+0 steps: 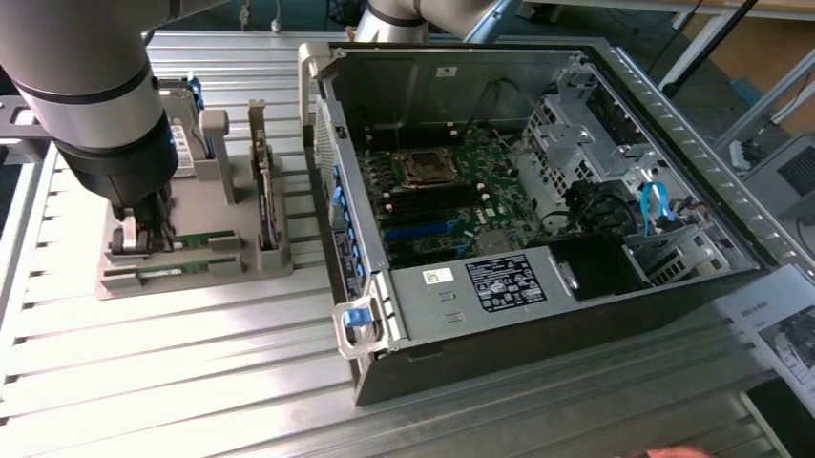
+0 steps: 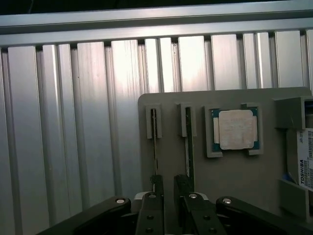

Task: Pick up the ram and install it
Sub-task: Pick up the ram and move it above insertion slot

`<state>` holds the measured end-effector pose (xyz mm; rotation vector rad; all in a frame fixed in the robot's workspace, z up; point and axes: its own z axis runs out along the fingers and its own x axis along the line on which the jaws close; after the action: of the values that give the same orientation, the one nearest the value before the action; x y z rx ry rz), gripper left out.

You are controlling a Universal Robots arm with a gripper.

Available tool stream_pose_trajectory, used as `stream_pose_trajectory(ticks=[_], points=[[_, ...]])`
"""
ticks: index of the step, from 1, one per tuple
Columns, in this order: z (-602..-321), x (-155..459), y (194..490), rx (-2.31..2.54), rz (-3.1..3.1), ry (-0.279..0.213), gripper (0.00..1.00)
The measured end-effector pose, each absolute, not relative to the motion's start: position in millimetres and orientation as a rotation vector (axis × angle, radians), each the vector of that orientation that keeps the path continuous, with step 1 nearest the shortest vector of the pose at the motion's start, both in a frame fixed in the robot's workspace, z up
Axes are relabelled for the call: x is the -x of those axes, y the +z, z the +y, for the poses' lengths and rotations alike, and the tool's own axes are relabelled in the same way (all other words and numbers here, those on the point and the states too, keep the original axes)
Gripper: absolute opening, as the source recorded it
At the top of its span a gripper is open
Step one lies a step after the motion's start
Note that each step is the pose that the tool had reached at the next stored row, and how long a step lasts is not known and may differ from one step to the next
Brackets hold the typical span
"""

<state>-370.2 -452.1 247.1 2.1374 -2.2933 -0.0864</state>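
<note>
Two ram sticks stand on edge in slots of the grey holder tray [image 1: 191, 286]; their green boards show as the nearer ram [image 1: 172, 273] and the farther ram [image 1: 204, 239]. Seen edge-on from the wrist, they are thin dark lines, one ram [image 2: 154, 142] and a second ram [image 2: 189, 147]. My gripper [image 1: 137, 239] is low over the tray's end on the exterior view's left, right at the sticks. In the wrist view the gripper [image 2: 169, 188] is open, bare grey tray showing in the gap. Each fingertip [image 2: 157, 186] lines up with one stick's near end.
An open computer case [image 1: 382, 315] lies to the exterior view's right of the tray, its motherboard [image 1: 446, 205] exposed. A dark card [image 1: 265, 196] stands upright in the tray. A square processor chip [image 2: 237, 128] and a labelled drive [image 2: 303, 156] sit in other tray pockets. Ribbed aluminium table [image 1: 191, 382] surrounds everything.
</note>
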Motion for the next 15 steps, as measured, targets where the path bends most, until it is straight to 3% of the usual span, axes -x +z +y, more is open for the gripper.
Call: stream_pose_trajectory(ticks=[15], points=[[-453.6,370.1,239.2,-2.139,-2.292,-0.086,0.24]])
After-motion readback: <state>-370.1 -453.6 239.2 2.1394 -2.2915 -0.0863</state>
